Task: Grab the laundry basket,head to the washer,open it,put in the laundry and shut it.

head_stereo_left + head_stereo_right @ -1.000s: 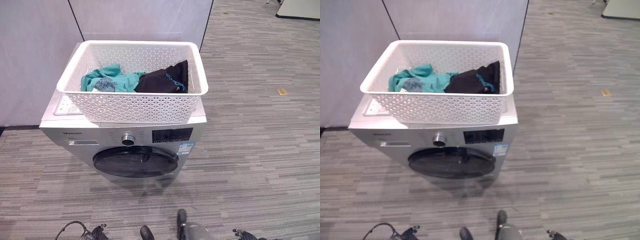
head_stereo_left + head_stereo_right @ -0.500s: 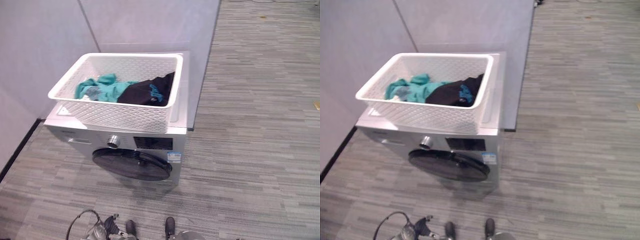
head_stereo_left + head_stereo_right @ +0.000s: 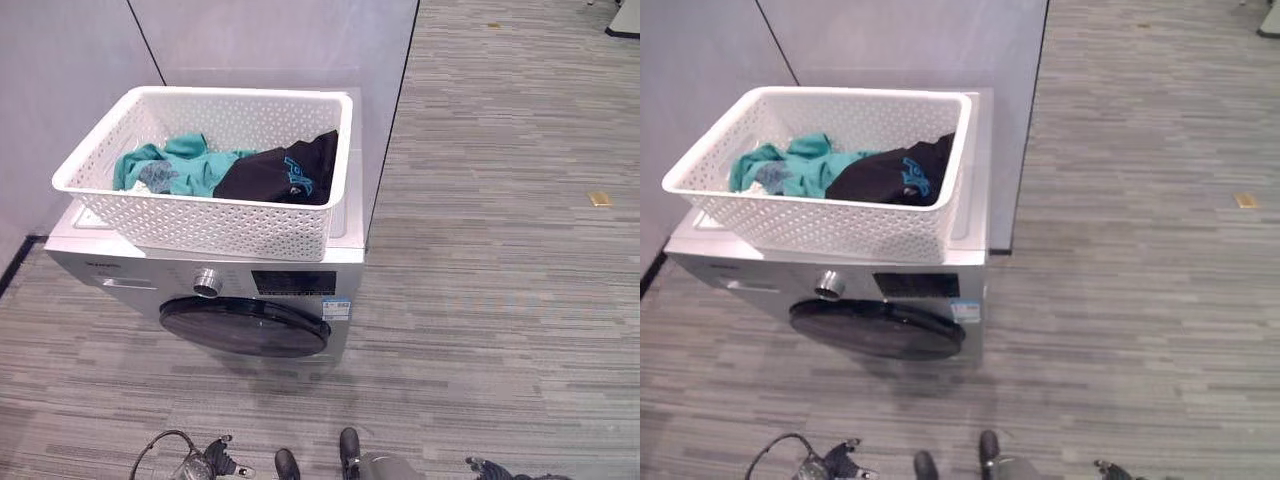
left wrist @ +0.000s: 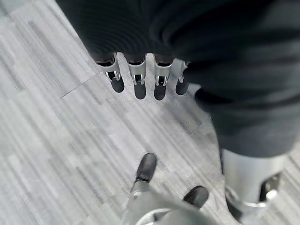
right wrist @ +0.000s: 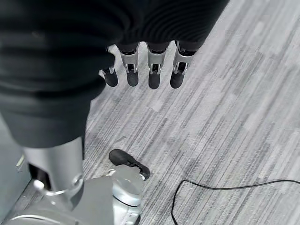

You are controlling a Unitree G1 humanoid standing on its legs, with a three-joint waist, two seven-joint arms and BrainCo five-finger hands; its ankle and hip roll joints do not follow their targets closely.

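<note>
Striped grey floor [image 3: 500, 300], grey partition wall [image 3: 270, 40] — perhaps fabric

grey striped carpet floor [image 3: 500, 300] | pale partition wall [image 3: 280, 40] behind | small yellow tag [image 3: 599, 198] on floor, right

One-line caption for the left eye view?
White laundry basket holding teal and black clothes sits atop closed washer.

You see a white plastic basket [image 3: 215, 215] with perforated lattice walls, holding soft teal cloth [image 3: 175, 168] and black cloth [image 3: 275, 175]. The washer [image 3: 110, 262] looks like smooth silver metal; its dark door [image 3: 245, 328] is glossy. The floor [image 3: 500, 300] is matt, striped grey carpet.
</note>
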